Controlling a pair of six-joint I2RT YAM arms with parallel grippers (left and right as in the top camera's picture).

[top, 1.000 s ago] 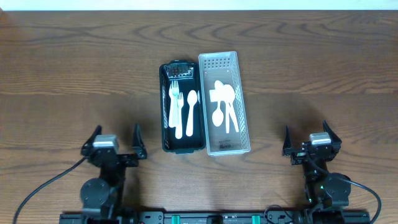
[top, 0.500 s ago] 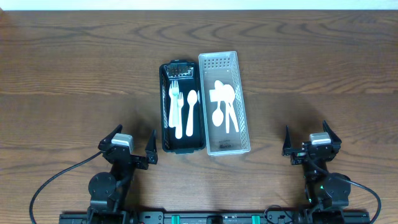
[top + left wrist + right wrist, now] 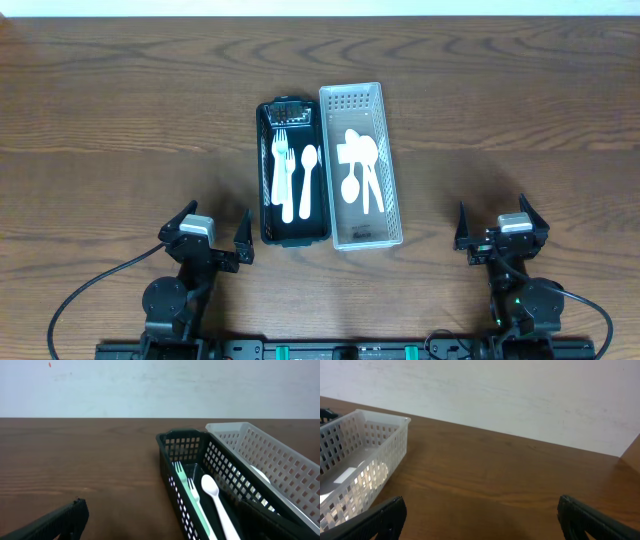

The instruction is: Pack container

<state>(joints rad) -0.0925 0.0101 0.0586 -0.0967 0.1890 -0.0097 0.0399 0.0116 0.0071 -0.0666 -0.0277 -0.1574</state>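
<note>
Overhead, left end effector [image 3: 212, 221] and right end effector [image 3: 496, 221] gape wide; right wrist misses the fork [image 3: 281, 160].

A dark wooden table [image 3: 120, 120] carries two long slotted baskets near its middle. They lie side by side, long walls touching: a black basket [image 3: 263, 170] on the left, a white basket [image 3: 350, 100] on the right, which reaches slightly farther back.
</note>
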